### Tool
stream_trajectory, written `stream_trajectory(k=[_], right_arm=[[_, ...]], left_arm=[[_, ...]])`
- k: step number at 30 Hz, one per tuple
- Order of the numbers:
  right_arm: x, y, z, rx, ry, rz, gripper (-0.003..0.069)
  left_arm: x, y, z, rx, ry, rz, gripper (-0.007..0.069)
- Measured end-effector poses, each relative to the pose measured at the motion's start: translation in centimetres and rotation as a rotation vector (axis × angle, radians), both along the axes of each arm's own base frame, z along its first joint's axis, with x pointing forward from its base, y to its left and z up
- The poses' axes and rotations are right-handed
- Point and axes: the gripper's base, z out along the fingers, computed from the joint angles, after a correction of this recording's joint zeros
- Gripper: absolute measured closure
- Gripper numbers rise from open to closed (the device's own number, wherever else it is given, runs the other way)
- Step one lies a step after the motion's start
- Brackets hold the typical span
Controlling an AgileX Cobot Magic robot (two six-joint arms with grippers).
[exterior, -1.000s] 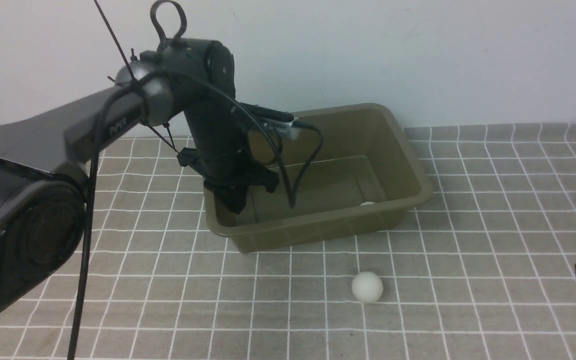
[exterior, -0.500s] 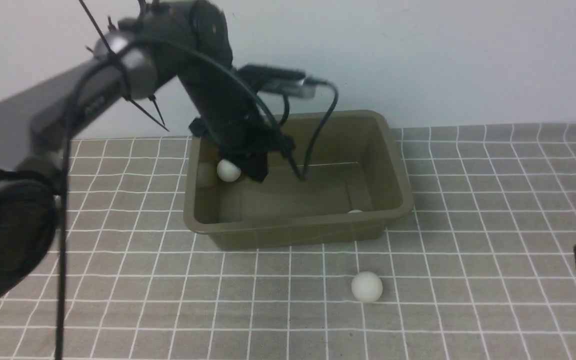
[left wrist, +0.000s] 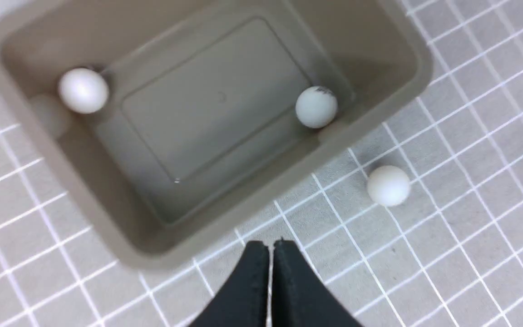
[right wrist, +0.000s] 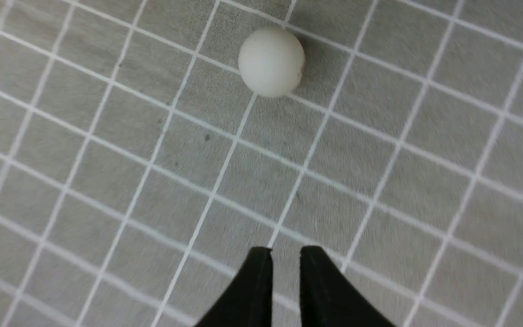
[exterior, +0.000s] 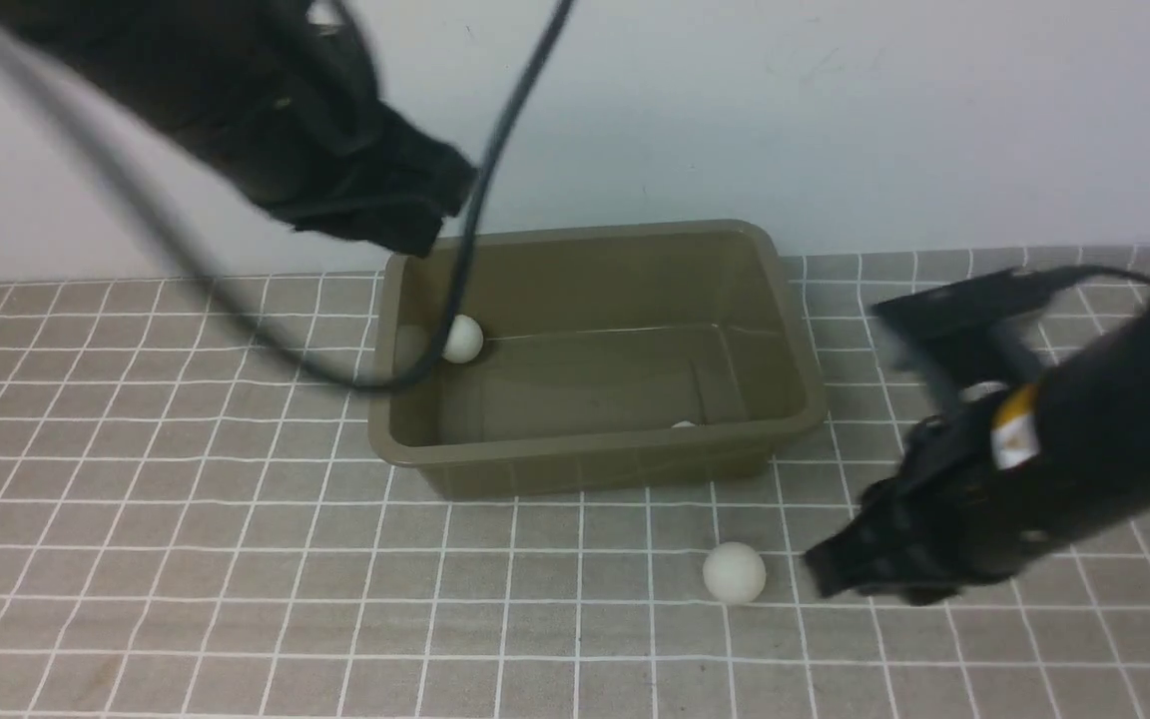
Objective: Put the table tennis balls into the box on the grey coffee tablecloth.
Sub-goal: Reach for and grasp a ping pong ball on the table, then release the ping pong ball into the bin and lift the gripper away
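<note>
The olive-brown box [exterior: 795,330] stands on the grey checked tablecloth [exterior: 186,519]. One white ball [exterior: 461,338] lies inside at its left wall. A second ball [exterior: 683,425] just peeks over the near rim. The left wrist view shows both in the box [left wrist: 25,150]: a plain ball [left wrist: 83,90] and the lettered ball [left wrist: 316,106]. The third ball [exterior: 734,572] [left wrist: 388,185] [right wrist: 271,61] lies on the cloth in front of the box. My left gripper [exterior: 410,230] [left wrist: 270,247] is shut, empty, and raised above the box's left rear corner. My right gripper [exterior: 817,571] [right wrist: 285,254] is still well above the table, just right of the third ball, empty, with only a narrow slit between its jaws.
A plain white wall [exterior: 835,120] rises right behind the box. A black cable [exterior: 455,290] from my left arm hangs over the box's left end. The cloth [right wrist: 107,181] spreads to the left, right and front of the box.
A ball has left my left gripper and now lies in the box. That arm has risen up and leftward. The box shifted a little. My right arm has swung in towards the ball on the cloth.
</note>
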Motion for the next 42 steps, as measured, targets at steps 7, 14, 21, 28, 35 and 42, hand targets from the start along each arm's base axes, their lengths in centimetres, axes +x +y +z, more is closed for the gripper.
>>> stream_trajectory(k=[7,14,21,28,35,42], right_arm=[[4.8,4.5,-5.1,-0.067,-0.011,0.064,0.02],[6.9,6.0,-9.0,-0.112,0.04,0.071,0.0071],[7.7,6.4,-12.2,-0.14,0.066,0.082,0.0233],[7.2,5.8,-11.2,-0.196,0.099,0.092,0.0303],[5.2,4.4,-0.6,-0.003,-0.118,0.053,0.0303],[9.9,3.8,5.0,0.155,-0.297,-0.041,0.0303]], left_arm=[[-9.1,3.7,-1.1,-0.071,-0.15,0.047,0.0629],[-14.0,5.6,-2.5,-0.093,-0.201,0.052,0.0629],[-15.2,6.1,-2.2,-0.111,-0.243,0.054,0.0629],[-15.2,6.1,-2.2,-0.112,-0.247,0.055,0.0629],[-15.2,6.1,-2.2,-0.112,-0.246,0.054,0.0629],[-15.3,6.1,-2.2,-0.111,-0.243,0.053,0.0629]])
